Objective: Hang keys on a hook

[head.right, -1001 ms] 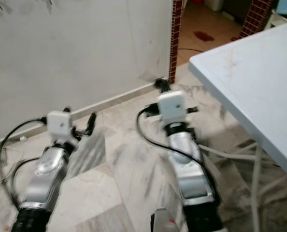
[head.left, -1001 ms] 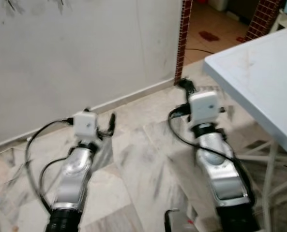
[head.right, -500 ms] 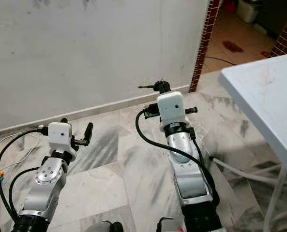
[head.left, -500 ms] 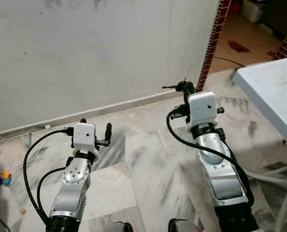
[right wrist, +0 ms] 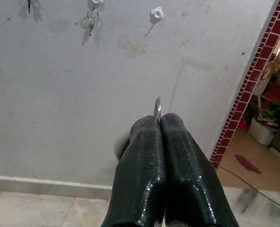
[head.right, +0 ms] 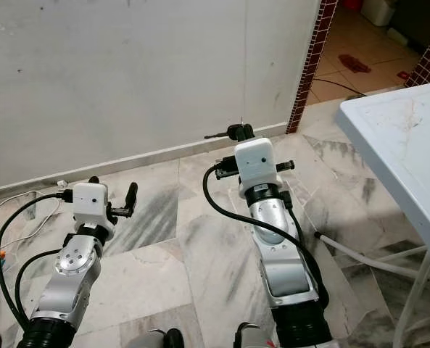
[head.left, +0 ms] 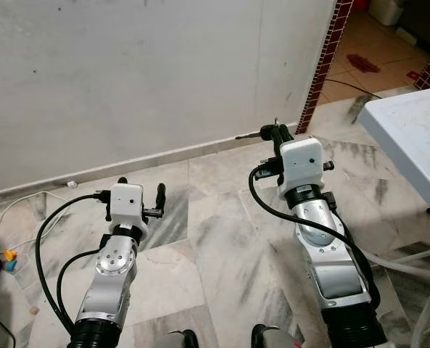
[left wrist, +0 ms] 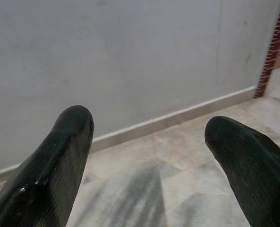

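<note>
Keys (right wrist: 157,108), a thin metal ring with a key jutting sideways, sat pinched in the right gripper (right wrist: 160,124). The robot had turned from the white table (head.left: 410,130) toward the plaster wall, bringing a small white square hook (right wrist: 156,13) within sight above. The left gripper (left wrist: 149,130) hung spread and empty.

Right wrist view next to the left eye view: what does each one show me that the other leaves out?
The right wrist view looks up the wall to a white hook and a key ring already hanging. The left eye view looks down on both silver arms, the open left hand, loose cables on the marble floor, and the white table. Both share the grey wall, the red brick pillar, and the right hand shut on the keys.
</note>
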Available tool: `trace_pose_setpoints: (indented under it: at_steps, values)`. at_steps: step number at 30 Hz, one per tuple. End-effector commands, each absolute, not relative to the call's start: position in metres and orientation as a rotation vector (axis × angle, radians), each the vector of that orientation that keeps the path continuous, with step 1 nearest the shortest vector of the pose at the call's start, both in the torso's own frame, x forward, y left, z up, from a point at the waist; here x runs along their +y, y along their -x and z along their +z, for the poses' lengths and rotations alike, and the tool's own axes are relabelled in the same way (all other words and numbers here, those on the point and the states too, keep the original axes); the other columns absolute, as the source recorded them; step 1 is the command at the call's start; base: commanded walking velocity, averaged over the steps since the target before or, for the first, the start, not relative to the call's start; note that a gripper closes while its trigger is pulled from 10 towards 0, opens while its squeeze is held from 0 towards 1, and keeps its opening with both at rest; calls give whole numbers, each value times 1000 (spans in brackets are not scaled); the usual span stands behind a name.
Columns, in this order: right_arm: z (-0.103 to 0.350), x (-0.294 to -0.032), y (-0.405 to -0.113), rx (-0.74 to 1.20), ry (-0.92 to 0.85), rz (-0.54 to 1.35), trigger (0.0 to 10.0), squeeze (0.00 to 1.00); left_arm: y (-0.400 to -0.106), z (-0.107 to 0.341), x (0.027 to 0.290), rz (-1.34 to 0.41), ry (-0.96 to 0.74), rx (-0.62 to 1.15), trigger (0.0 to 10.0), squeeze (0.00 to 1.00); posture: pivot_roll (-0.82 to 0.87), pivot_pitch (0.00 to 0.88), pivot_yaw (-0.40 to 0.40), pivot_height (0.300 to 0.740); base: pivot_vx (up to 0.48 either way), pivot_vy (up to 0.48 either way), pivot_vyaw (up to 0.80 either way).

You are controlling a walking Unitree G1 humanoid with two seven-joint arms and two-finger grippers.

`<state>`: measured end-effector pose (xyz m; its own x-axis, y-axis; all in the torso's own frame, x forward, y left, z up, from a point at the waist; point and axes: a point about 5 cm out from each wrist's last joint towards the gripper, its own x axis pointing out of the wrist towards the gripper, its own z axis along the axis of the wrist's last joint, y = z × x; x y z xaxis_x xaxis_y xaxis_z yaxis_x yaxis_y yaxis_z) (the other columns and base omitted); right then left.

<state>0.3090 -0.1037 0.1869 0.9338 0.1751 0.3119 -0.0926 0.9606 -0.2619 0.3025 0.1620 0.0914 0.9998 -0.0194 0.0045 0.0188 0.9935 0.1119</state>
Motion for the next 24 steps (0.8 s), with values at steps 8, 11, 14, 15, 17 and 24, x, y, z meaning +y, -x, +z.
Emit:
trace_pose_setpoints:
  at_steps: [8, 11, 14, 15, 17, 24]
  values:
    - [191, -99, -309, -367, 234, 150, 10000, 0, -308, 102, 165, -49, -47, -49, 10000, 0, -59, 178, 54, 740, 154, 0, 0]
    - [188, -100, -310, -352, 227, 147, 10000, 0, -309, 101, 163, -50, -49, -48, 10000, 0, -58, 177, 51, 740, 401, 0, 0]
    - [185, -101, -309, -343, 233, 152, 10000, 0, -309, 99, 161, -51, -45, -42, 10000, 0, -57, 183, 44, 740, 401, 0, 0]
    - [185, -101, -309, -343, 233, 152, 10000, 0, -309, 99, 161, -51, -45, -42, 10000, 0, -57, 183, 44, 740, 401, 0, 0]
    - [181, -101, -308, -326, 232, 157, 10000, 0, -306, 96, 158, -53, -41, -34, 10000, 0, -52, 193, 33, 740, 339, 0, 0]
    - [174, -96, -304, -303, 226, 186, 10000, 0, -294, 90, 155, -62, -24, -23, 10000, 0, -41, 213, 18, 740, 307, 0, 0]
